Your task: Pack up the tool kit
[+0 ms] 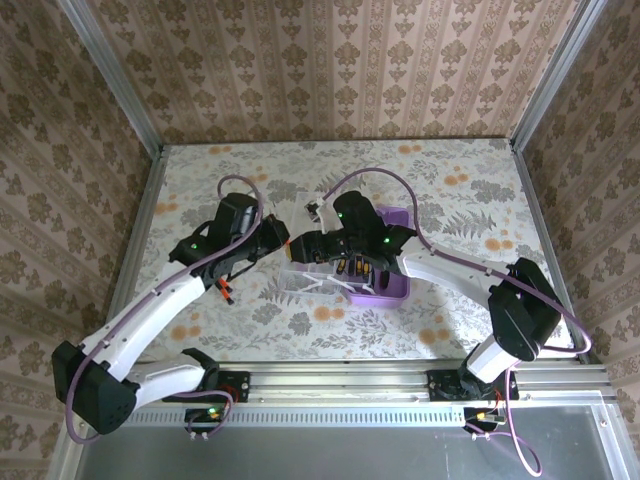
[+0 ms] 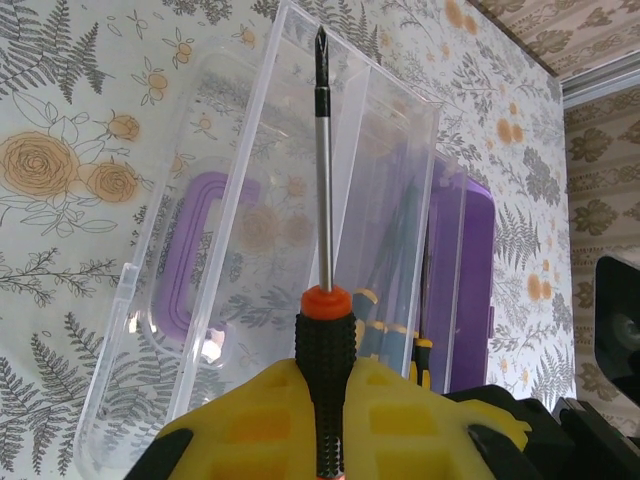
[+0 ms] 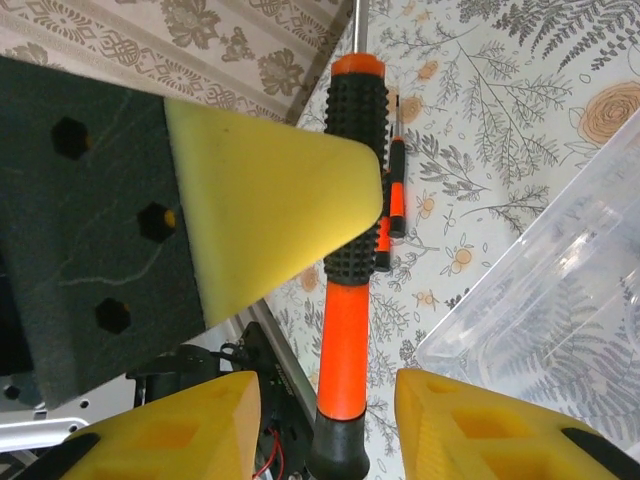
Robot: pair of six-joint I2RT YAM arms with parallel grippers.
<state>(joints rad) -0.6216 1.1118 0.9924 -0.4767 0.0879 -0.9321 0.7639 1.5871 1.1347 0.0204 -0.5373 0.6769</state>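
My left gripper [image 2: 325, 385] is shut on the knurled black grip of an orange-and-black screwdriver [image 2: 322, 340], whose shaft points up over the open clear lid [image 2: 250, 200]. The purple box [image 2: 462, 280] lies beyond the lid, with screwdrivers [image 2: 422, 352] in it. My right gripper [image 3: 322, 388] stands open around the orange rear end of the same screwdriver [image 3: 345, 330], with a gap on both sides. From above, the left gripper [image 1: 280, 243] and right gripper [image 1: 305, 243] meet over the lid [image 1: 305, 283], beside the purple box [image 1: 398, 290].
Two loose screwdrivers [image 3: 396, 190] lie on the floral table, left of the lid; from above they show as two orange-and-black handles by the left arm. A purple carry handle [image 2: 190, 250] shows through the lid. Metal rails edge the table.
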